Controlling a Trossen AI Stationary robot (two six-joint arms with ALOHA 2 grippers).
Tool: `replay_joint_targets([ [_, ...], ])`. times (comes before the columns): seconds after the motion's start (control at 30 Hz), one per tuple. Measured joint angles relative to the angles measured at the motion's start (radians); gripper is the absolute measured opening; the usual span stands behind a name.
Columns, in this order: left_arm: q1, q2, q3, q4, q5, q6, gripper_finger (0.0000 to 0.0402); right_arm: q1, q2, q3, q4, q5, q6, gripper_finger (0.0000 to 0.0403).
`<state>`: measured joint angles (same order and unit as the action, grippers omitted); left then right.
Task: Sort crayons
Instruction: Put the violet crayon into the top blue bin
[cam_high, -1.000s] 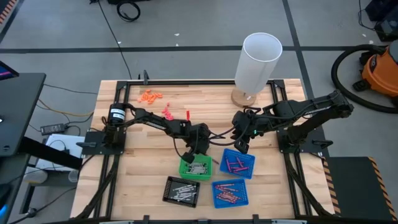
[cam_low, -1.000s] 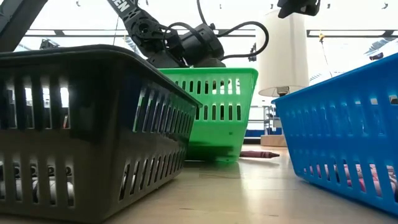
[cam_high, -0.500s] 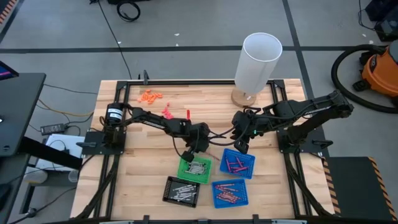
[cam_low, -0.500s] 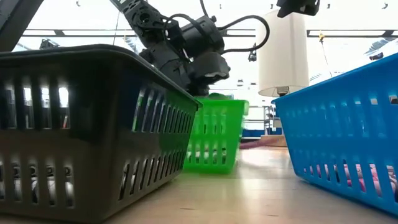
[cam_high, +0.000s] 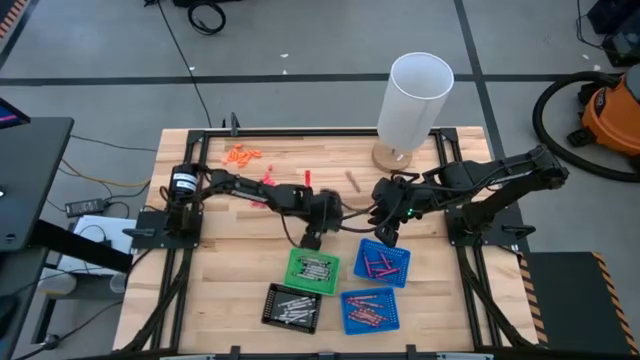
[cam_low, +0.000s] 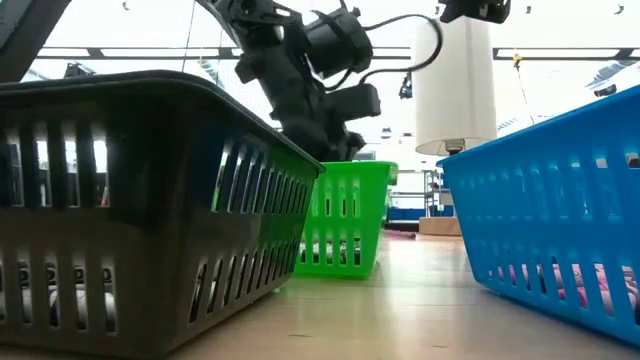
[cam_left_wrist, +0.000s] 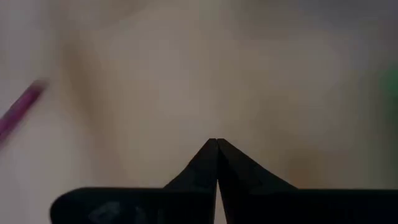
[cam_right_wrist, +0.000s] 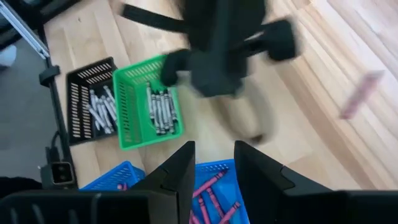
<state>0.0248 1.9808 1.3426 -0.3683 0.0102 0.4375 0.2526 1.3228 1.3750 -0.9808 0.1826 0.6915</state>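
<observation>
Grey-silver crayons lie in the green basket and the black basket. Maroon crayons lie in two blue baskets. Loose crayons lie on the table beyond the arms: a red one and a maroon one. My left gripper hangs shut and empty just beyond the green basket's far rim; its fingers meet in the left wrist view. My right gripper is open and empty over the far blue basket's far rim.
A tall white cylinder stands on a wooden base at the far right. Tiny orange bits and coral-pink bits lie at the far left. The four baskets sit together near the table's near edge. Bare wood lies at the near left.
My left gripper has risen out of the green basket and gone toward the table's far edge, its fingers pointing down. In the low view the green basket, which stood raised and tipped, now rests flat on the table.
</observation>
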Motion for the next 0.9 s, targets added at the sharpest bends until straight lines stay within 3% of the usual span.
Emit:
replay_joint_targets([
  [0.1, 0.074, 0.000, 0.001, 0.011, -0.056, -0.063, 0.0015, 0.004, 0.000, 0.000, -0.015, 0.019, 0.060, 0.0118],
  [0.23, 0.201, -0.038, -0.021, -0.049, 0.201, -0.199, 0.0015, 0.006, 0.000, -0.003, -0.080, 0.055, 0.115, 0.0117],
  [0.3, 0.241, -0.078, -0.071, -0.049, 0.251, -0.236, 0.0015, 0.011, -0.001, -0.025, -0.090, 0.114, 0.118, 0.0117],
  [0.53, 0.262, -0.311, -0.261, 0.030, 0.236, -0.292, 0.0015, -0.008, 0.001, -0.135, -0.023, 0.163, 0.118, 0.0117],
  [0.9, 0.131, -0.595, -0.423, 0.202, 0.129, -0.542, 0.0015, -0.115, 0.000, -0.272, 0.179, 0.131, 0.109, 0.0117],
])
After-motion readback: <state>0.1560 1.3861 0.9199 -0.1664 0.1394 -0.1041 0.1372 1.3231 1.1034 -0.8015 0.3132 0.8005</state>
